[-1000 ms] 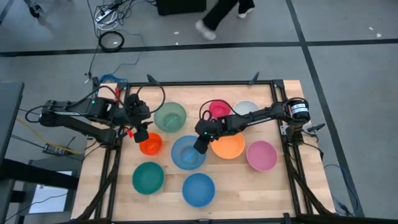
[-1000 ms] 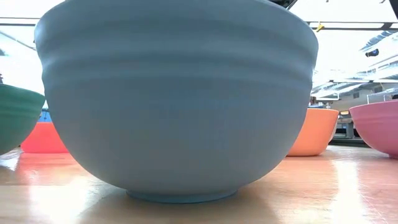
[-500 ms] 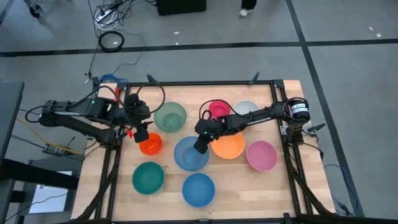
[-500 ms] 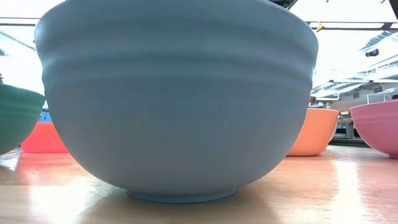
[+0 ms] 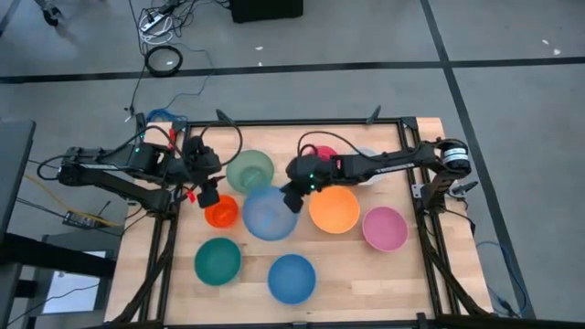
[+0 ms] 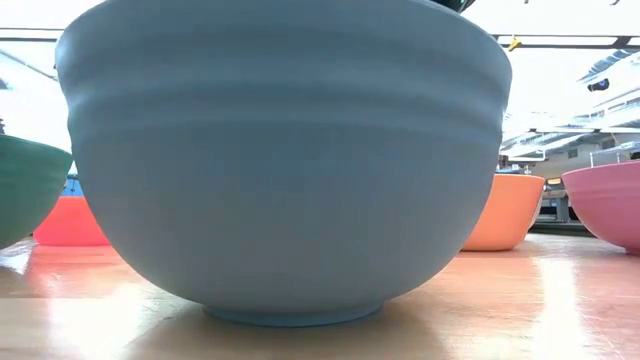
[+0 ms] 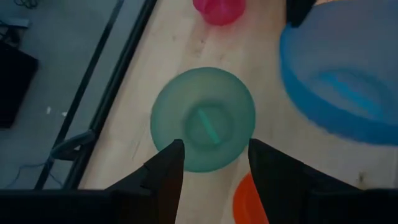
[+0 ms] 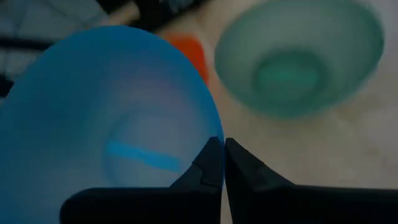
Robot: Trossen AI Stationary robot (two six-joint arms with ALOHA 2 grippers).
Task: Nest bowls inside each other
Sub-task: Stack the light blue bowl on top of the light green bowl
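Observation:
My right gripper (image 5: 291,199) is shut on a light blue bowl (image 5: 269,213), raised near the table's middle beside the sage green bowl (image 5: 249,171). The right wrist view shows this blue bowl (image 8: 106,124) in front of my right gripper (image 8: 219,163), with the sage green bowl (image 8: 298,56) beyond. My left gripper (image 5: 208,196) hangs open over the small red-orange bowl (image 5: 220,213). In the left wrist view my left gripper (image 7: 214,165) frames the sage green bowl (image 7: 203,118) from above without touching it. All other bowls rest on their bases. My right gripper pinches the light blue bowl's rim (image 8: 208,134) on its right side, one finger inside the bowl and one outside. The fingers come slanting down from the table's right. The bowl is raised and tilted; whether its left side touches the table I cannot tell.
On the wooden table also stand an orange bowl (image 5: 334,209), a pink bowl (image 5: 385,228), a teal bowl (image 5: 218,260), a second blue bowl (image 5: 292,278) near the front edge, and a magenta bowl (image 5: 322,153) partly under the right arm. A black frame (image 5: 413,155) rims the table.
My right gripper has risen and gone toward the table's far left, tipping up a little. The light blue bowl has come up off the table with it, tilted, and now sits closer to the sage green bowl.

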